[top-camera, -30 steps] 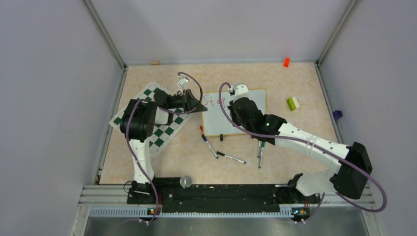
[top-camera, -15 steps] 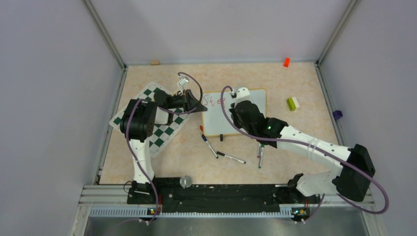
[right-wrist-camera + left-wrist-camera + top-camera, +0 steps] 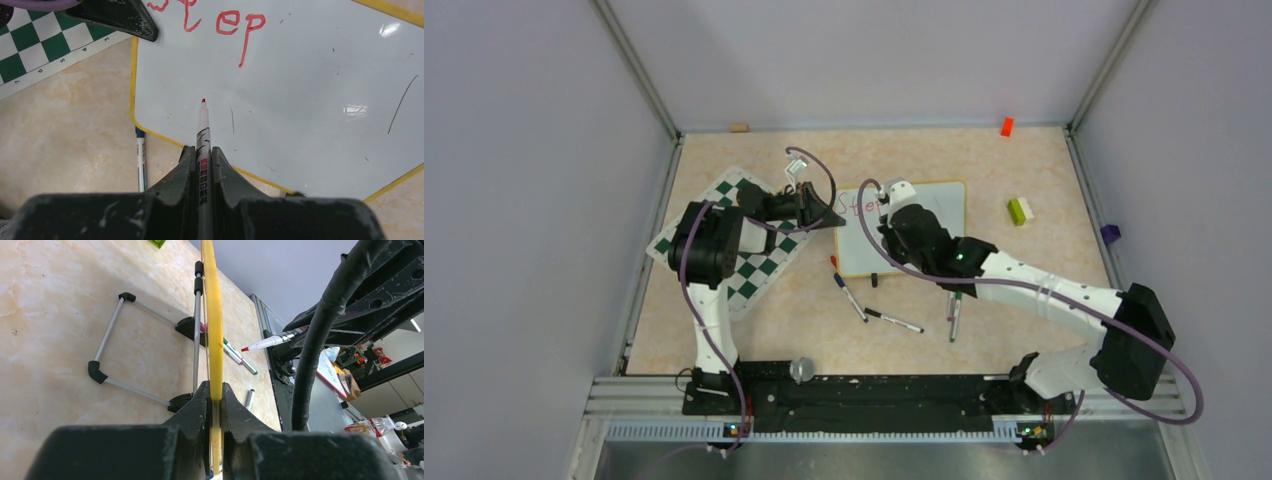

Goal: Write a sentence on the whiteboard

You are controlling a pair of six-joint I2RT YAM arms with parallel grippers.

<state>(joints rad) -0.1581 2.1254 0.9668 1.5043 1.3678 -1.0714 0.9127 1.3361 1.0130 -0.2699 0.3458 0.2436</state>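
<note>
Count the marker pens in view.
4, perhaps 5: a red marker in the right hand over the whiteboard; a blue-capped marker by its near-left corner; a black-tipped marker beside that; a green-capped marker, possibly a pair, under the right arm.

The whiteboard [image 3: 944, 200] sits mid-way across the surface [image 3: 1024, 290], a chessboard mat [image 3: 744, 272] to its left. The left tool [image 3: 215, 390] clamps its left edge; the right tool [image 3: 202, 152], gripping a marker [image 3: 203, 127], hangs over it, with loose markers [image 3: 894, 320] in front.
</note>
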